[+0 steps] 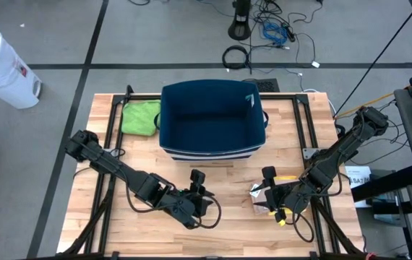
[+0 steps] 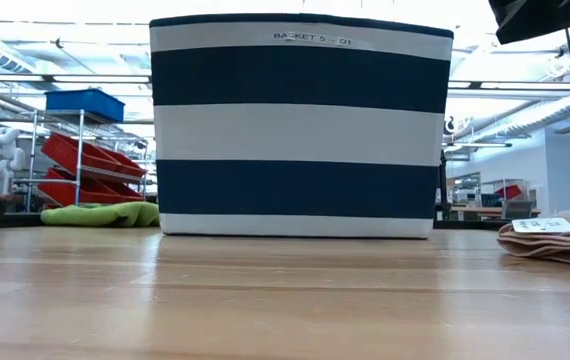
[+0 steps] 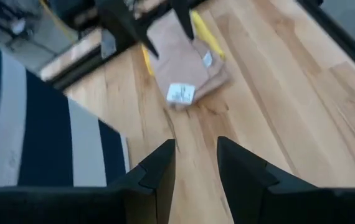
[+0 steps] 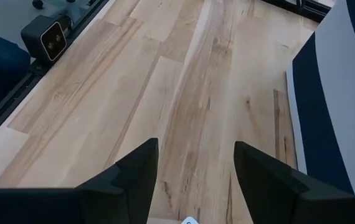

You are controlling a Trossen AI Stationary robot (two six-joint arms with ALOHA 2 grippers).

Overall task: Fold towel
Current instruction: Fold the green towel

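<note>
High view: your towel [image 1: 262, 198], a small pinkish-tan cloth already folded into a compact bundle with a white label on top, lies on the wooden table [image 1: 228, 231] toward the front right, in front of the basket's right corner. The right gripper [image 1: 269, 189] is directly over it, its fingers partly open with nothing between them; the right wrist view shows only bare wood between the two dark fingers [image 4: 137, 174]. The left gripper [image 1: 198, 189] sits near the table's front centre, well apart from the towel, pointing toward it. In the left wrist view its fingers [image 3: 159, 168] stand partly apart with an empty gap, and the towel lies ahead of them on the wood beneath the other arm's fingers. Behind both grippers stands a navy and white striped fabric basket [image 1: 213, 119], open at the top, in the middle rear of the table. A green cloth [image 1: 140, 116] lies just beside the basket's left side at the back left. In the low view, the towel appears at the right edge, flat on the tabletop.
</note>
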